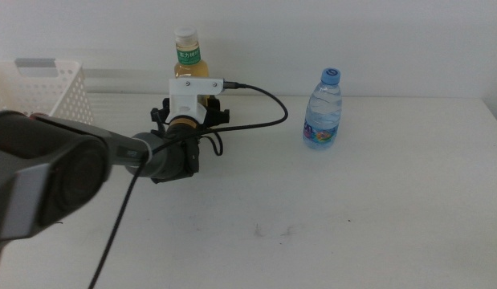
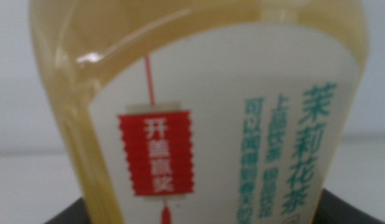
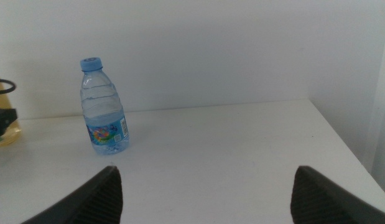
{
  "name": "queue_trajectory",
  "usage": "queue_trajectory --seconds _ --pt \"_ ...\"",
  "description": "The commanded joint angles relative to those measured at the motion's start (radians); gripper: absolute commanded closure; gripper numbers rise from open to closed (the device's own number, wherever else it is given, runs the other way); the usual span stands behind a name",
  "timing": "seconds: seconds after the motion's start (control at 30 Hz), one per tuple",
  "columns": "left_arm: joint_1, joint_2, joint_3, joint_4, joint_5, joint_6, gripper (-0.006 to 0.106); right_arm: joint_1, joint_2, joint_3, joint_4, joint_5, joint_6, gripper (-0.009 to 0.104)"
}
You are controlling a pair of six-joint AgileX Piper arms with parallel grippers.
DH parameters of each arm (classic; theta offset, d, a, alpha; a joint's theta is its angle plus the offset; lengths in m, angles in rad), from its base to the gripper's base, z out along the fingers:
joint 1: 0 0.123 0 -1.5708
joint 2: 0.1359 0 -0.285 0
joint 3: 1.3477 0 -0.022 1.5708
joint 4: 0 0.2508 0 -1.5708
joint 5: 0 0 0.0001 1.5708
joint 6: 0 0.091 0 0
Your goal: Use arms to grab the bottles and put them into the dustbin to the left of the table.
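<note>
The yellow tea bottle [image 1: 187, 58] stands upright at the back of the table, and its white label fills the left wrist view [image 2: 242, 93]. My left gripper [image 1: 192, 100] has come in from the left and has closed on the bottle, one jaw on each side of its lower body [image 2: 214, 208]. A clear water bottle [image 1: 323, 109] with a blue cap stands upright to the right, apart from the arm. The right wrist view shows it too [image 3: 104, 106], beyond my right gripper [image 3: 204, 186], which is open and holds nothing. The white dustbin [image 1: 47, 88] is at the far left.
The left arm's thick grey body [image 1: 63, 172] and its black cable [image 1: 264, 108] cross the left half of the table [image 1: 352, 209]. The table's right edge [image 3: 347, 146] runs close beside the right gripper. A white wall stands behind the table.
</note>
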Motion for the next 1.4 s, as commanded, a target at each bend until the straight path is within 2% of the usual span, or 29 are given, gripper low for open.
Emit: queue_trajectory --seconds 0.0,0.03,0.17,0.33,0.43,0.5,0.57,0.7,0.87,0.93,0.97,1.0,1.1,1.17,1.2,1.37 --pt "-0.003 -0.086 0.06 -0.04 -0.015 0.061 0.097 -0.006 -0.005 0.003 -0.007 -0.008 -0.002 0.012" --pt "-0.008 -0.137 0.107 -0.065 -0.005 0.117 0.102 -0.006 -0.005 0.003 -0.007 -0.008 -0.002 0.012" --pt "-0.028 -0.356 0.295 -0.183 0.054 0.276 0.102 -0.006 -0.005 0.003 -0.007 -0.008 -0.002 0.012" --pt "-0.03 -0.64 0.455 -0.277 0.232 0.395 0.102 -0.006 -0.005 0.003 -0.007 -0.008 -0.002 0.012" --pt "-0.023 -0.78 0.495 -0.442 0.395 0.548 0.102 -0.006 -0.005 0.003 -0.007 -0.008 -0.002 0.012" --pt "-0.002 -0.857 0.498 -0.588 0.517 0.684 0.102 -0.006 -0.005 0.003 -0.007 -0.008 -0.002 0.012" --pt "0.018 -0.913 0.498 -0.675 0.604 0.767 0.1 -0.006 -0.005 0.003 -0.007 -0.008 -0.002 0.012" --pt "0.041 -0.971 0.498 -0.696 0.659 0.803 0.091 -0.006 -0.005 0.003 -0.007 -0.008 -0.002 0.012" --pt "0.064 -0.987 0.498 -0.673 0.762 0.803 0.08 -0.006 -0.005 0.003 -0.007 -0.008 -0.002 0.012" --pt "0.082 -0.988 0.498 -0.574 0.832 0.748 0.075 -0.006 -0.005 0.003 -0.007 -0.008 -0.002 0.012" --pt "0.084 -0.988 0.493 -0.458 0.855 0.65 0.073 -0.006 -0.005 0.003 -0.007 -0.008 -0.002 0.012" --pt "0.084 -0.988 0.485 -0.309 0.879 0.499 0.07 -0.006 -0.005 0.003 -0.007 -0.008 -0.002 0.012" --pt "0.11 -0.988 0.406 0.211 1.055 -0.038 0.063 -0.006 -0.005 0.003 -0.007 -0.008 -0.002 0.012" --pt "0.132 -0.987 0.322 0.408 1.203 -0.209 0.06 -0.006 -0.005 0.003 -0.007 -0.008 -0.002 0.012" --pt "0.151 -0.987 0.278 0.46 1.272 -0.236 0.059 -0.006 -0.005 0.003 -0.007 -0.008 -0.002 0.012" --pt "0.317 -0.987 0.099 0.471 1.493 -0.172 0.06 -0.006 -0.005 0.003 -0.007 -0.008 -0.002 0.012"
